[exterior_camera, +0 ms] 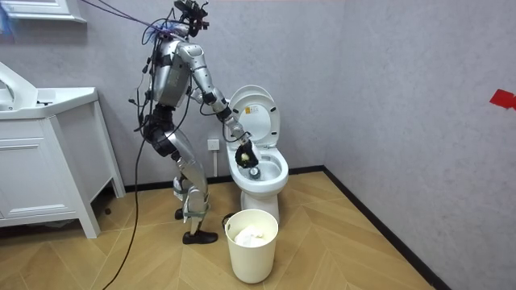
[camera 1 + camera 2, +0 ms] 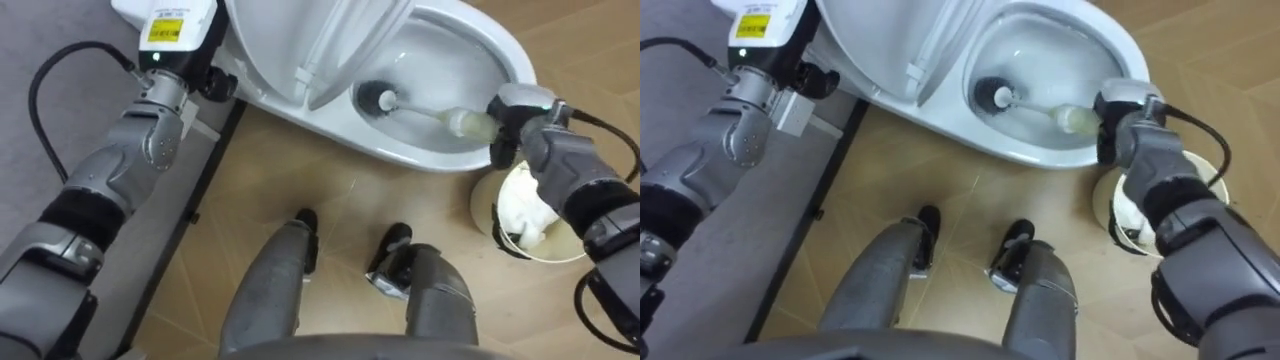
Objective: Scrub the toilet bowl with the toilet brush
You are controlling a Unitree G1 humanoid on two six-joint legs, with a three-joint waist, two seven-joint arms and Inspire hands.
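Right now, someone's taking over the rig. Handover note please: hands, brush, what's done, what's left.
Hands: right hand is shut on the toilet brush handle, over the bowl's rim. The left hand is up by the tank, off the brush.
Things: the brush head is low in the toilet bowl, and the seat is raised. The waste bin stands at the robot's right.
Done: brush is in the bowl.
Left: likely scrub round the walls, then lift the brush out. How much is already scrubbed can't be told.
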